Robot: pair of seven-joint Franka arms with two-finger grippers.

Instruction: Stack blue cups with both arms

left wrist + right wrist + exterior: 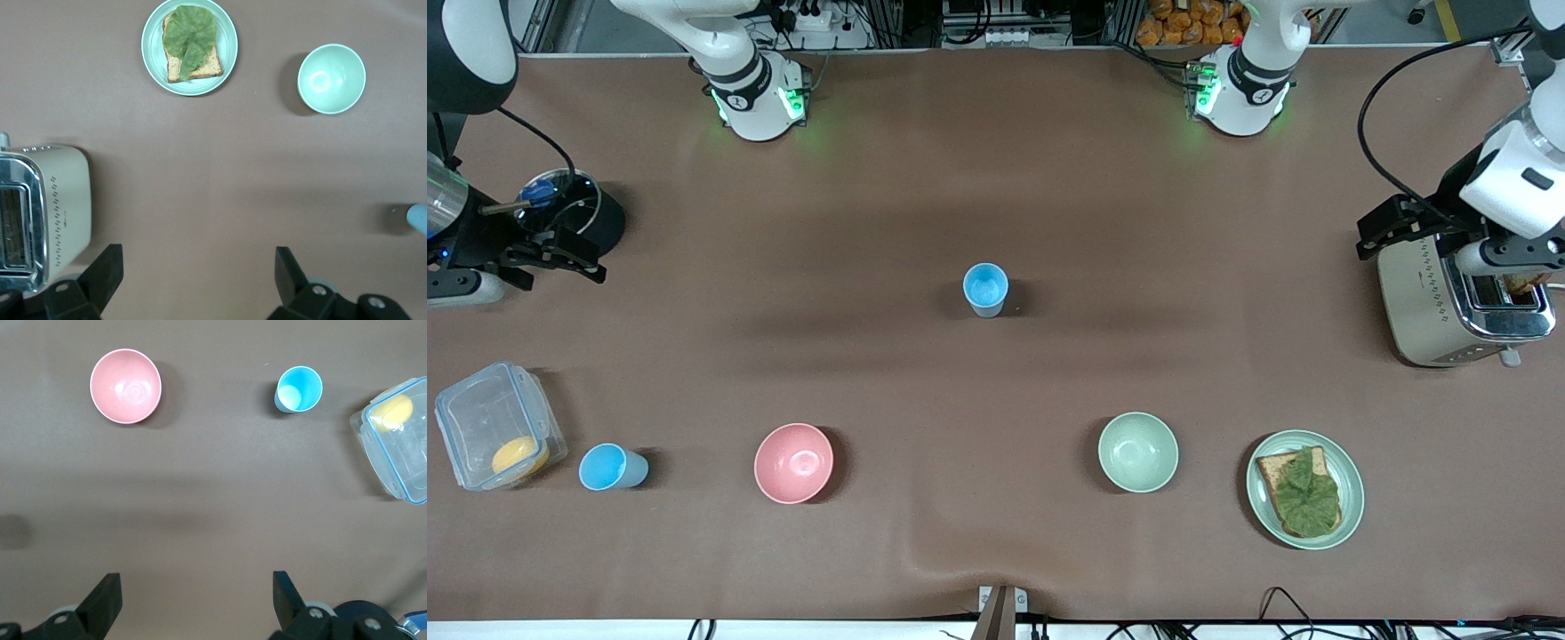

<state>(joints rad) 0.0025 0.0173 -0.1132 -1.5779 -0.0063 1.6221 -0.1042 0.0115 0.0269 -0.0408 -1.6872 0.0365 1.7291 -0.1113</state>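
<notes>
A: Front view first. Where are the blue cups?

B: One cup (985, 289) stands upright near the middle of the tabletop (996, 178), mouth up, its long axis vertical. The second cup (612, 468) stands at the right arm's end, nearer the camera, also mouth up, just beside a clear lidded box (498, 425) with something yellow (519, 456) inside.

A: What sits around them?

B: A pink bowl (793, 462) is beside the second cup, toward the middle. A green bowl (1137, 452) lies farther toward the left arm's end, then a plate (1348, 508) with toast and a leaf (1303, 492). A toaster (1432, 302) stands at the left arm's end. The middle cup has bare brown cloth all round it, well apart from everything else.

A: And the arms?

B: Both are at the ends. The right gripper (556, 253) hangs near a black round pot (600, 218) at its end of the tabletop; in its wrist view the gripper (193, 600) looks straight down, jaws spread wide and empty, with the pink bowl (125, 385), the second cup (299, 389) and the box (397, 453) below. The left gripper (1396, 233) hangs by the toaster; its wrist view shows the gripper (199, 280) with jaws wide apart, holding nothing, over bare cloth, the toaster (43, 213), plate (227, 60) and green bowl (331, 78) in sight, and an edge of the middle cup (419, 219).
</notes>
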